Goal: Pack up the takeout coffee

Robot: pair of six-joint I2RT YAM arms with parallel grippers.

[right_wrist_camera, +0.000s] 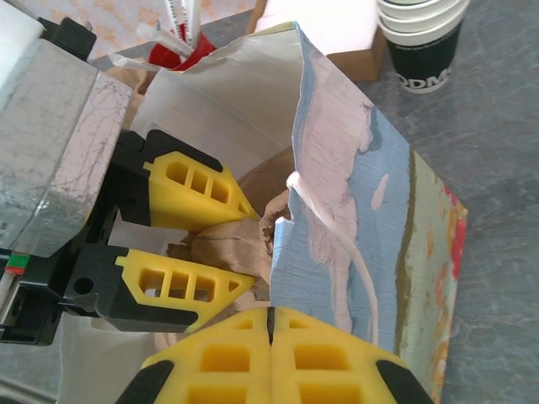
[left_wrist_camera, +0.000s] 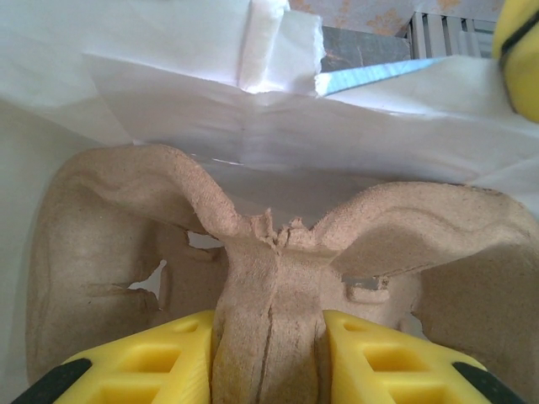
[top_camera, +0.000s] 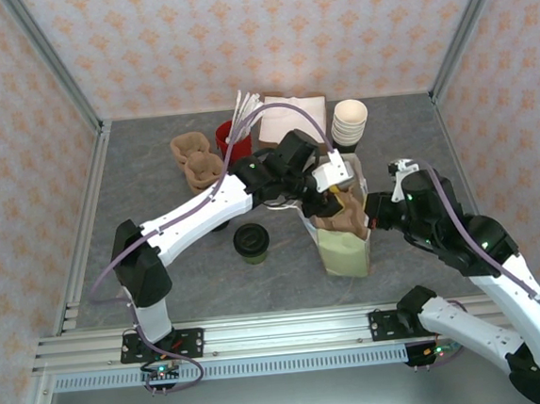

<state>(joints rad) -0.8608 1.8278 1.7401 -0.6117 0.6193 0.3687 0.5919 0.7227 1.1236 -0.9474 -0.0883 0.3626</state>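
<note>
**Risk: bag tear**

The left pincer (left_wrist_camera: 268,353) clamped the ridge of the brown moulded-pulp cup carrier (left_wrist_camera: 269,278) inside the white paper bag (right_wrist_camera: 354,210). The right pincer (right_wrist_camera: 271,337) pinched the bag's rim. The green black-lidded paper coffee cup (top_camera: 251,241) stood left of the bag. A snagging carrier could tear the held wall.

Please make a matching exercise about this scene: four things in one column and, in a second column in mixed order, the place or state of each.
1. takeout coffee
2. cup carrier
3. paper bag
4. stack of cups

A. rim pinched by the right gripper
B. at the back of the table, behind the bag
C. standing on the table, left of the bag
D. held by the left gripper, in the bag's mouth

Pairs: 1-C, 2-D, 3-A, 4-B
</note>
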